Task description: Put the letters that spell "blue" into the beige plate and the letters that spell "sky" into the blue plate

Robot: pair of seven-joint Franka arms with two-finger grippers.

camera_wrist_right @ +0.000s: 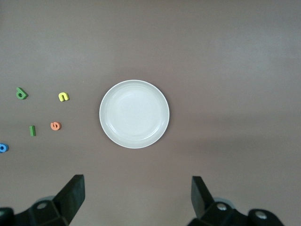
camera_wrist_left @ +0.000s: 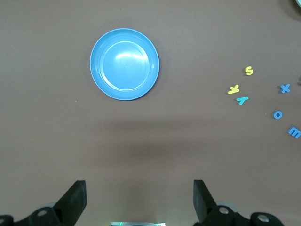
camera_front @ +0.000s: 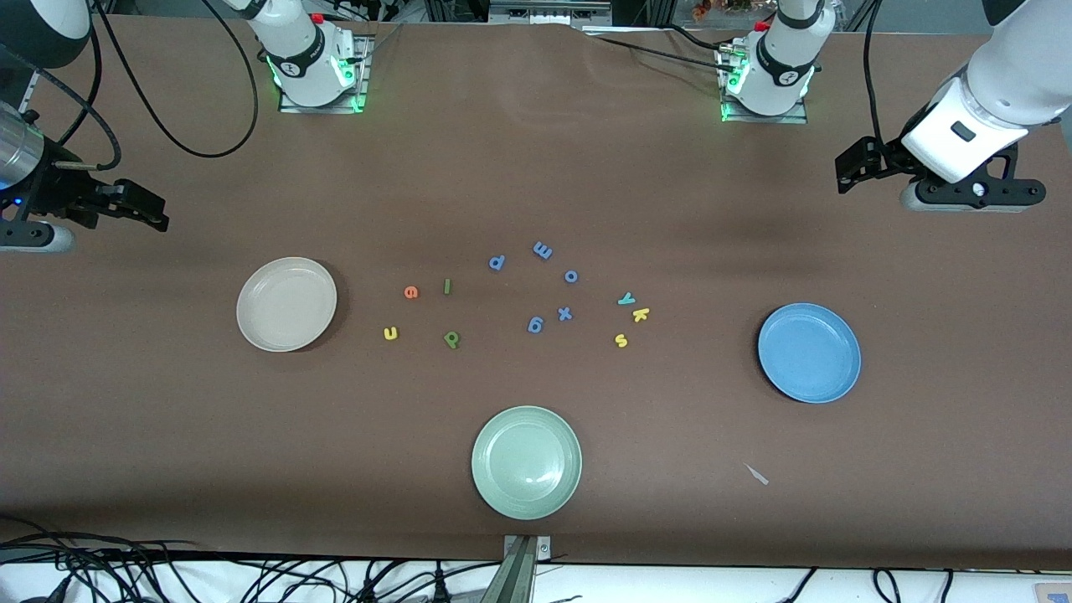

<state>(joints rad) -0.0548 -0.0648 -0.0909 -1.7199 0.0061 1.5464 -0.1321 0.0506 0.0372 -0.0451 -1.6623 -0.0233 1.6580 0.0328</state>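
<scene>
Lying flat, green l (camera_front: 447,286) runs toward the bases; both hands released, waiting

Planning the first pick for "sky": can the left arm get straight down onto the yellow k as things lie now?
Probably yes, but tightly. The left gripper hangs open over bare table with nothing between it and the yellow k. The teal y lies almost against the k, so the fingers could nudge it.

pale green plate (camera_wrist_left: 297,3) cut off at left wrist view's corner, blue m (camera_wrist_left: 295,133) clipped by its edge
</scene>
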